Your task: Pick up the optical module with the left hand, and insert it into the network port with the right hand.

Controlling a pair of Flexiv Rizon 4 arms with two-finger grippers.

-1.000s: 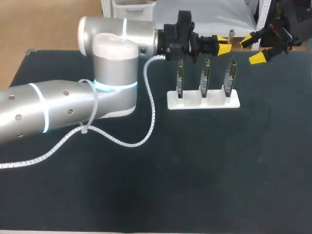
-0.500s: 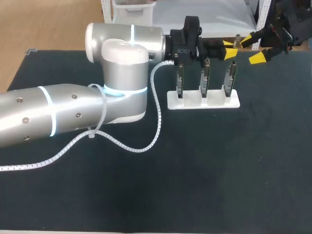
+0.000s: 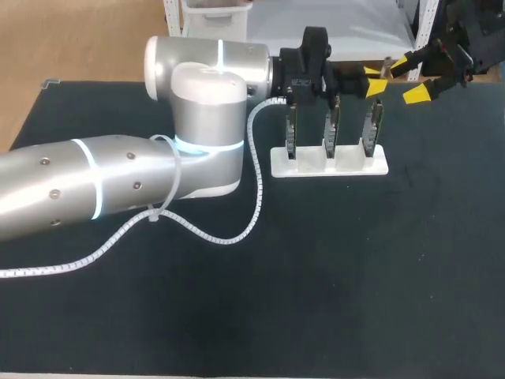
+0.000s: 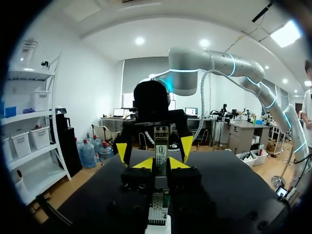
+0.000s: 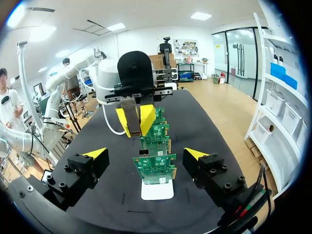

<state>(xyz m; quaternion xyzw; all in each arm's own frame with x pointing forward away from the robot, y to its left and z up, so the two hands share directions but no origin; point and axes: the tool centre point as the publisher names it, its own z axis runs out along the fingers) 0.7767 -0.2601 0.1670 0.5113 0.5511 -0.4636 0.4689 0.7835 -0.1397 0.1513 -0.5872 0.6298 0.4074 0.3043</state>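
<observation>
**While the left gripper grips the optical module over the card rack, the right gripper hangs open opposite it**

Seen from above, a dark table [image 3: 355, 276] carries a white stand [image 3: 329, 162] near its far edge. Three green circuit cards [image 3: 331, 130] stand upright in the stand, side by side in a row.

The left arm [image 3: 118, 181] comes in from the left side and stretches across the table, with a white coiled cable [image 3: 254, 178] looping off it. The left gripper [image 3: 372, 80] hovers above the card at the right end of the row. Its two yellow-tipped fingers are drawn close together and pinch the optical module [image 3: 385, 65], a slim grey metal piece, from both sides.

From the left wrist camera, the optical module [image 4: 161, 141] stands between the left gripper [image 4: 161, 164] fingertips. Just beneath them is the top edge of a card, with a silvery network port [image 4: 157, 209] on it.

The right gripper [image 3: 408, 80] is at the far right edge of the table, facing the left one, close to it but not touching. Its jaws are spread wide and hold nothing.

From the right wrist camera, the right gripper [image 5: 145, 155] has one finger on either side of the nearest card, without touching it. The left gripper [image 5: 134, 122] is ahead, above the row, with the optical module [image 5: 129, 109] clamped between its tips.
</observation>
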